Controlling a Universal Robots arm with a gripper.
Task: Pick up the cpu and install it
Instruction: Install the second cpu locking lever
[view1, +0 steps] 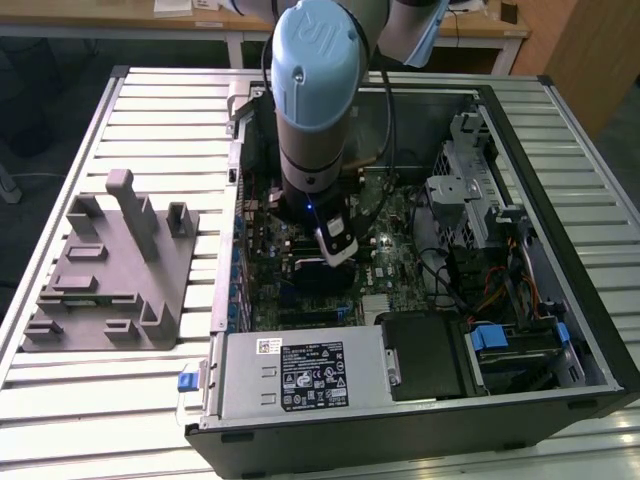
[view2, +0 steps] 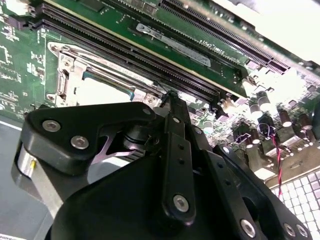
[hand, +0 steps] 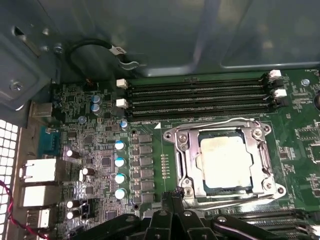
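Note:
The cpu (hand: 225, 161) is a pale silvery square lying flat inside the metal-framed socket (hand: 182, 150) on the green motherboard (hand: 100, 150). Its pale top (view2: 102, 92) also shows in the second wrist view, within the socket frame. My gripper (hand: 175, 194) hangs just beside the socket's edge with its black fingertips together and nothing between them. In the second wrist view the gripper (view2: 169, 97) points at the board next to the socket, just above it. In the exterior view the arm (view1: 315, 110) reaches straight down into the open computer case (view1: 520, 130).
Long memory slots (hand: 200, 97) run beside the socket. A grey plastic fixture (view1: 110, 270) lies on the slatted table at the exterior view's left. Inside the case sit a power supply (view1: 300, 375), a drive cage (view1: 470, 190) and loose cables (view1: 500, 290).

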